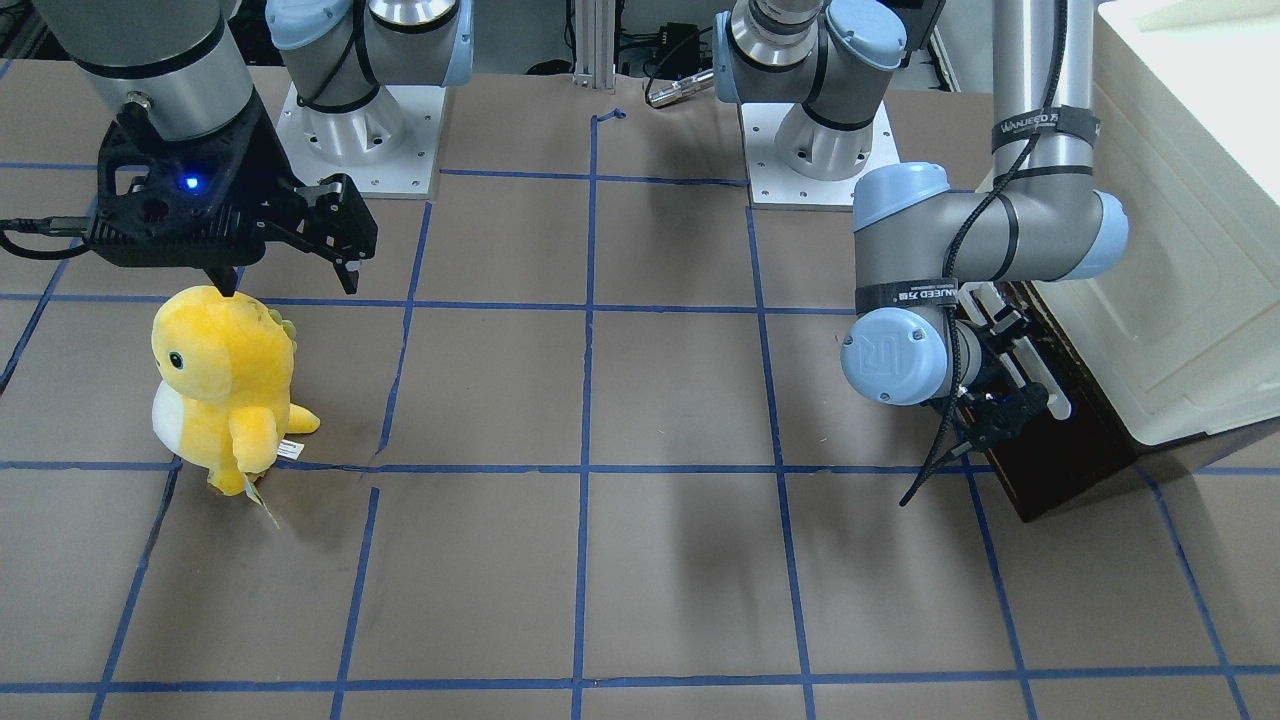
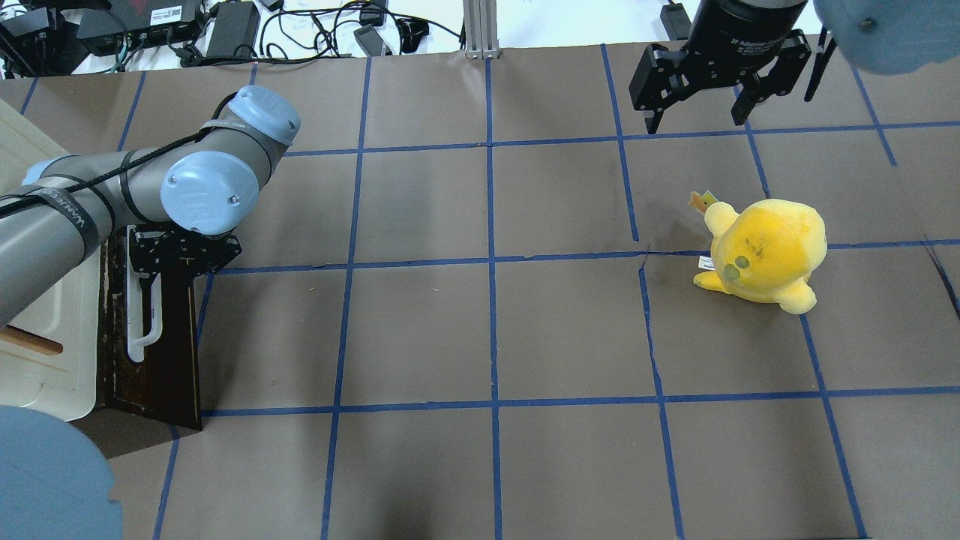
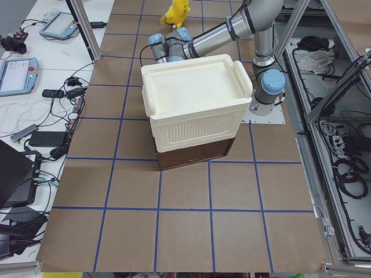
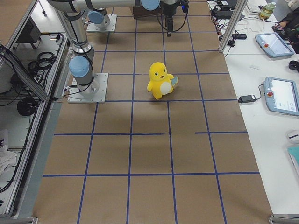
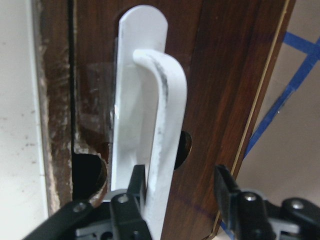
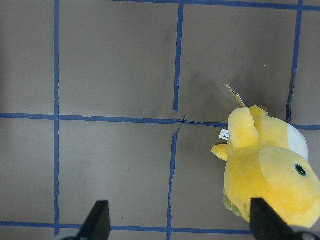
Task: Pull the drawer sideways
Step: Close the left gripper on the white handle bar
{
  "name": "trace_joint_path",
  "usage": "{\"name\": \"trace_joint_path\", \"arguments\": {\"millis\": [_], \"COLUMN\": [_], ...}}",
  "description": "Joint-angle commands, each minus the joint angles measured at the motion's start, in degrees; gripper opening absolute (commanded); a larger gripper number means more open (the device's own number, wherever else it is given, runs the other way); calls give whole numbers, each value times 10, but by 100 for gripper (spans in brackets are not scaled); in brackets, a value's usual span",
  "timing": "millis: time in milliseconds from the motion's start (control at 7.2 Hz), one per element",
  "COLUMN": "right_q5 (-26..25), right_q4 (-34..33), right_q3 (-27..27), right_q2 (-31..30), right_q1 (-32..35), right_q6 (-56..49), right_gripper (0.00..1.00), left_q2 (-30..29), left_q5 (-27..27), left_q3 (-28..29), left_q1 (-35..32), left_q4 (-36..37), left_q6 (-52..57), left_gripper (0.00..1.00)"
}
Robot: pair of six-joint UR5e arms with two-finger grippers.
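Observation:
The dark brown drawer [image 2: 161, 360] sits at the bottom of the cabinet and also shows in the front view [image 1: 1065, 455] and the left exterior view [image 3: 194, 155]. Its white bar handle [image 2: 139, 322] fills the left wrist view [image 5: 160, 115]. My left gripper [image 5: 180, 200] is at one end of the handle, jaws open. One finger [image 5: 132, 200] is against the bar and the other finger [image 5: 226, 190] stands apart from it. It also shows from overhead [image 2: 154, 281] and from the front [image 1: 1010, 400]. My right gripper [image 1: 288, 278] hangs open and empty far from the drawer.
The cream-white cabinet body [image 3: 194, 98] stands over the drawer at the table's left end [image 1: 1190, 200]. A yellow plush toy [image 2: 765, 251] stands upright on the right side, just below my right gripper [image 6: 182, 225] in its wrist view [image 6: 270, 170].

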Motion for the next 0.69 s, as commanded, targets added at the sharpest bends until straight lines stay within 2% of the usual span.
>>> {"name": "trace_joint_path", "arguments": {"millis": [0, 556], "right_q5": [0, 0], "right_q4": [0, 0], "right_q3": [0, 0], "right_q2": [0, 0], "right_q1": [0, 0], "right_q6": [0, 0], "right_gripper": [100, 100], "left_q2": [2, 8], "left_q5": [1, 2], "left_q3": [-2, -2], "left_q1": [1, 1], "left_q4": [0, -12], "left_q6": [1, 3], "left_gripper": [51, 51]}}
